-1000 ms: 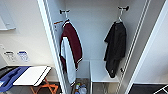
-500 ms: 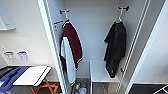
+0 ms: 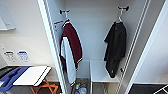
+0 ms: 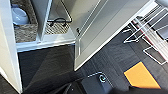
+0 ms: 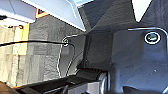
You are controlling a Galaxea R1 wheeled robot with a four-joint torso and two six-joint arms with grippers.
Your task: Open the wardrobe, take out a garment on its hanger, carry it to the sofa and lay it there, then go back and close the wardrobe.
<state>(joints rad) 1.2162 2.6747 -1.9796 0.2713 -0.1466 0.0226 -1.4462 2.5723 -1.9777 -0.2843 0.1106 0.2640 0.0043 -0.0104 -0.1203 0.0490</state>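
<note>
The white wardrobe (image 3: 95, 30) stands open in the head view, both doors swung wide. Inside on the right hangs the black garment (image 3: 115, 48) on a pale hanger (image 3: 120, 18), its hook over a dark peg high on the right wall. On the left side hangs a maroon jacket with white sleeves (image 3: 71, 51) from another peg. A white shelf (image 3: 100, 71) sits low under the black garment. The left wrist view looks down at an open wardrobe door (image 4: 107, 27) and the dark carpet.
A small table with a white and blue top on orange legs (image 3: 30, 76) stands left of the wardrobe. A woven basket (image 4: 23, 27) with a dark handle lies in the wardrobe's bottom. A white wire rack (image 4: 150, 35) and an orange floor patch (image 4: 141, 77) lie to one side.
</note>
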